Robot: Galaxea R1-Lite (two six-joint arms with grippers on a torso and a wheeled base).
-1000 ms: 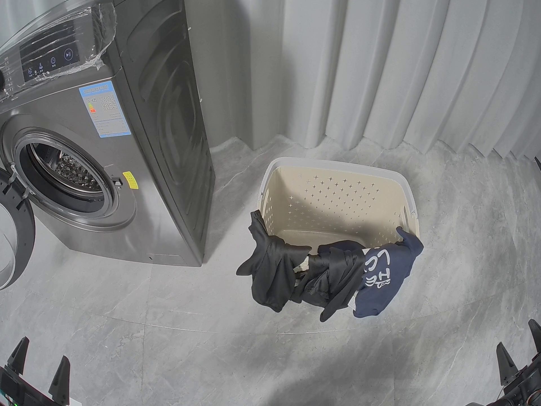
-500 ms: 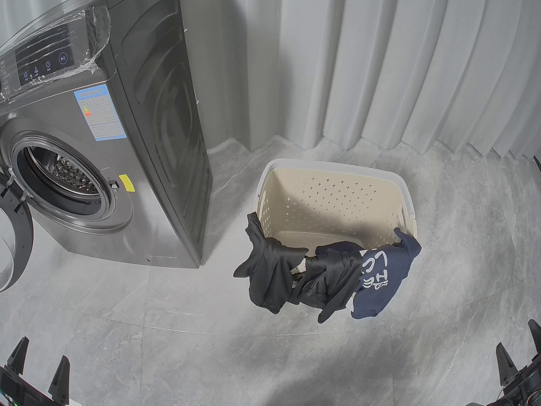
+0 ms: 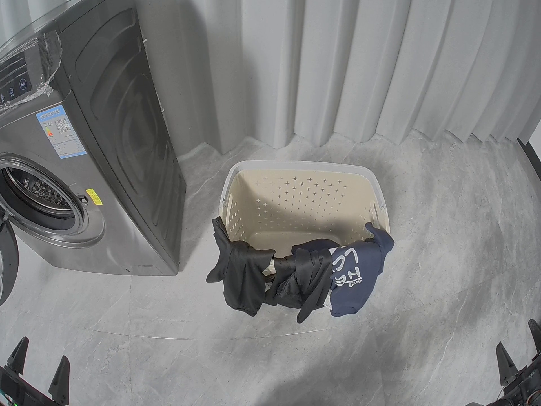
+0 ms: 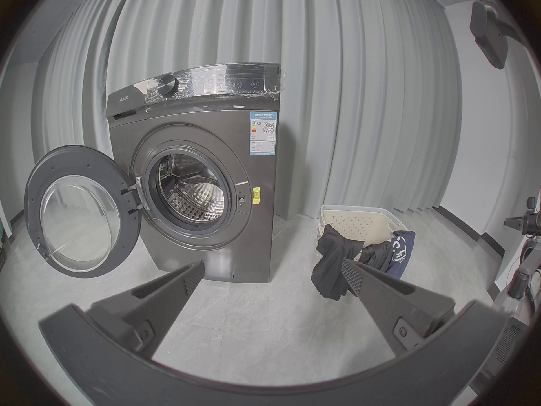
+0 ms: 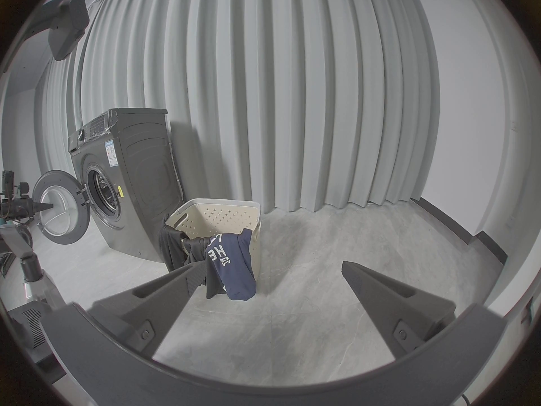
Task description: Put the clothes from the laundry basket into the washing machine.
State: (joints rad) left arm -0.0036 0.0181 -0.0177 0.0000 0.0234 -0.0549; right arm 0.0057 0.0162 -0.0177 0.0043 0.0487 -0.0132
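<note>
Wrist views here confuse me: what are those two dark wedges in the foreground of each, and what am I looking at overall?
This is a two-armed robot on wheels. One picture comes from a camera on its head, looking down at the floor; the other two come from cameras on its wrists. The dark wedges are the fingers of each arm's pincer: the left pincer and the right pincer, both open and holding nothing. On the grey floor stands a grey washing machine with its round door swung open. Near it, not touching, sits a cream laundry basket. Black garments and a navy garment with white print hang over the basket's near rim. A pale curtain covers the wall behind.
</note>
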